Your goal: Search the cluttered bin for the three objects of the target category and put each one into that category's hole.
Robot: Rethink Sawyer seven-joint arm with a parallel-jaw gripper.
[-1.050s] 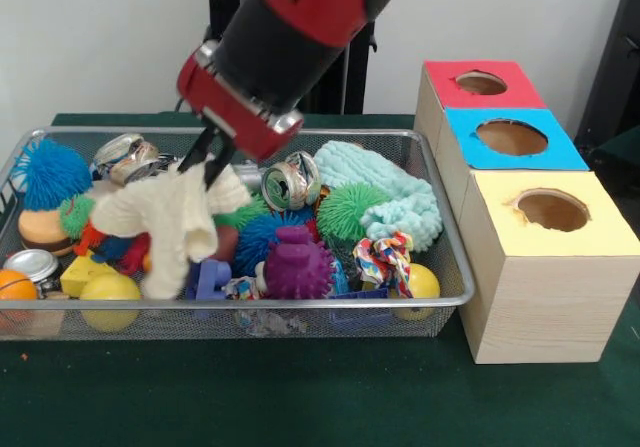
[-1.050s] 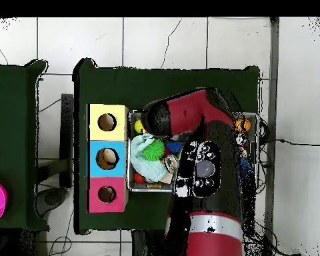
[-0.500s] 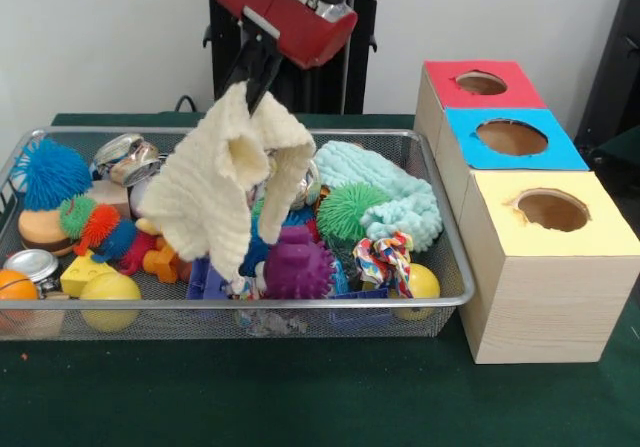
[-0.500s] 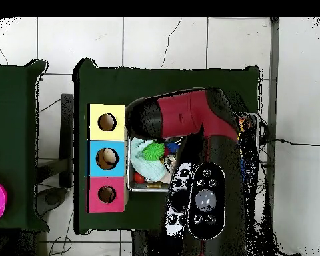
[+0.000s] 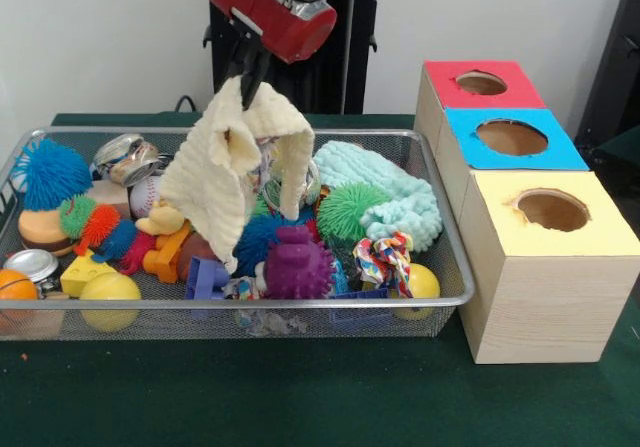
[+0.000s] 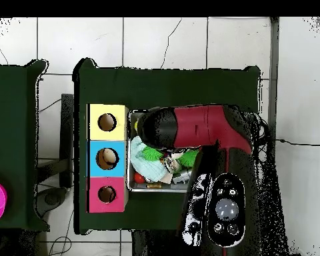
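While the pincer (image 5: 250, 75) pinches a cream cloth (image 5: 237, 167) aloft, its folds hide toys behind.

Toys crowded the wire bin (image 5: 455, 257) rim to rim (bare mesh showed along its walls). A hanging cream cloth (image 5: 235, 167) blocked its middle. Above the boxes' three holes (image 5: 512, 137), beside the bin's right edge, air stood open.

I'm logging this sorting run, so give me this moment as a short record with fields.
end effector: shut on the cream cloth, raised above the bin
cream cloth: hanging over the toys, lower edge near the purple spiky toy
wire bin: full of mixed toys, balls and cans
boxes: red, blue, yellow, each with a round hole on top
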